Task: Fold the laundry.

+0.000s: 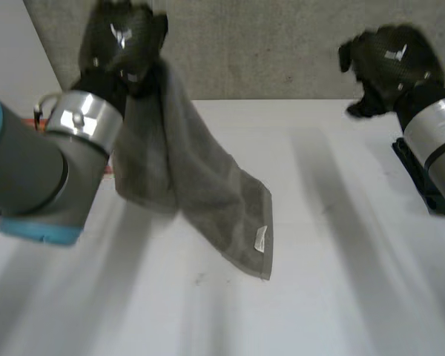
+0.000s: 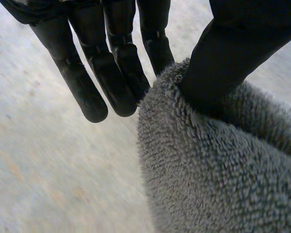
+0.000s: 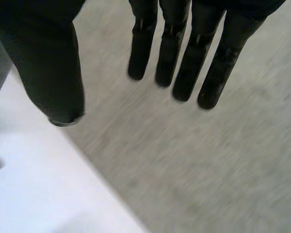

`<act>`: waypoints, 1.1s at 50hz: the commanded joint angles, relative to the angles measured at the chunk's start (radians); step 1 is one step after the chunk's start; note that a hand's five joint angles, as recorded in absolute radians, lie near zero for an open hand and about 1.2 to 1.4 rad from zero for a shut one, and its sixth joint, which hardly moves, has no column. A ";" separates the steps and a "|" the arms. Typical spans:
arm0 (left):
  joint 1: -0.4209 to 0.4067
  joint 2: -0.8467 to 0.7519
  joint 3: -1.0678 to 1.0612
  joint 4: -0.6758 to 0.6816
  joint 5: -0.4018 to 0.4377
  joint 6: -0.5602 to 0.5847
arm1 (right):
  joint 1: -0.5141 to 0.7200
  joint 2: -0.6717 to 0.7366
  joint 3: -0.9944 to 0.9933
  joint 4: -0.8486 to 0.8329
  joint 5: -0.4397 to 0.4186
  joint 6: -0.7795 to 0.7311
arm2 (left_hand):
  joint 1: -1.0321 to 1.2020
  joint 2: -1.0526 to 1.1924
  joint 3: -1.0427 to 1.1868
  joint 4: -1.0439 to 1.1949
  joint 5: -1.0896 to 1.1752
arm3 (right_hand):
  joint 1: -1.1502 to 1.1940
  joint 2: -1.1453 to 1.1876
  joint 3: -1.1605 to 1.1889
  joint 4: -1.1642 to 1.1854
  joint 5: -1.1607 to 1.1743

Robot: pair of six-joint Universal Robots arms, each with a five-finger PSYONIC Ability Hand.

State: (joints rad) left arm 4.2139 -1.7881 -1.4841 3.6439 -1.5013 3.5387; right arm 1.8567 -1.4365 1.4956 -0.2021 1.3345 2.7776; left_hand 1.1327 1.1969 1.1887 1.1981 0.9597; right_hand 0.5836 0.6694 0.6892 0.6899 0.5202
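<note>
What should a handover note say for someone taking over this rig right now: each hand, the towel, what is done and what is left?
Left hand: raised, pinching the grey towel between thumb and fingers. The towel hangs bunched from it, down toward the white table.
Right hand: open, raised at the far right of the table, apart from the towel and holding nothing.
Done: the towel is lifted by one hand; no tidy fold is made yet.
Left: probably take a second hold with the right hand, spread the towel flat, fold it and lay it down.
</note>
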 commanded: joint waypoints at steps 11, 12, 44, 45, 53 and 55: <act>-0.077 0.286 -0.321 -0.126 0.007 -0.001 | 0.070 0.459 -0.446 0.489 -0.126 0.020 | 0.264 0.199 0.208 0.198 0.262 | -0.409 -0.495 -0.515 -0.515 -0.520; -0.078 0.298 -0.324 -0.137 0.007 -0.001 | 0.076 0.493 -0.487 0.507 -0.145 0.030 | 0.264 0.199 0.208 0.198 0.262 | -0.409 -0.495 -0.515 -0.515 -0.520; -0.017 0.320 -0.225 -0.134 0.010 0.000 | 0.245 1.006 -1.348 0.557 -0.049 0.137 | 0.264 0.199 0.208 0.198 0.262 | 0.813 0.727 0.707 0.706 0.702; -0.006 0.300 -0.207 -0.119 0.010 0.002 | 0.242 0.971 -1.367 0.523 -0.017 0.135 | 0.264 0.199 0.208 0.198 0.262 | 0.813 0.727 0.707 0.706 0.702; 0.053 0.086 0.083 -0.010 0.010 0.003 | 0.188 0.736 -1.313 0.385 0.098 0.128 | 0.264 0.199 0.208 0.198 0.262 | 0.813 0.727 0.707 0.706 0.702; 0.064 0.058 0.113 -0.010 0.012 0.008 | 0.174 0.687 -1.266 0.394 0.095 0.123 | 0.264 0.199 0.208 0.198 0.262 | 0.813 0.727 0.707 0.706 0.702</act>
State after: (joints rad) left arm 4.2371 -1.5882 -1.5583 3.5901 -1.4895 3.5405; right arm 2.0815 -0.5754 0.1341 0.2317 1.3939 2.9087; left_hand 1.1326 1.1996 1.1925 1.2024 0.9597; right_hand 0.9807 1.1773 1.1816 1.1880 0.9743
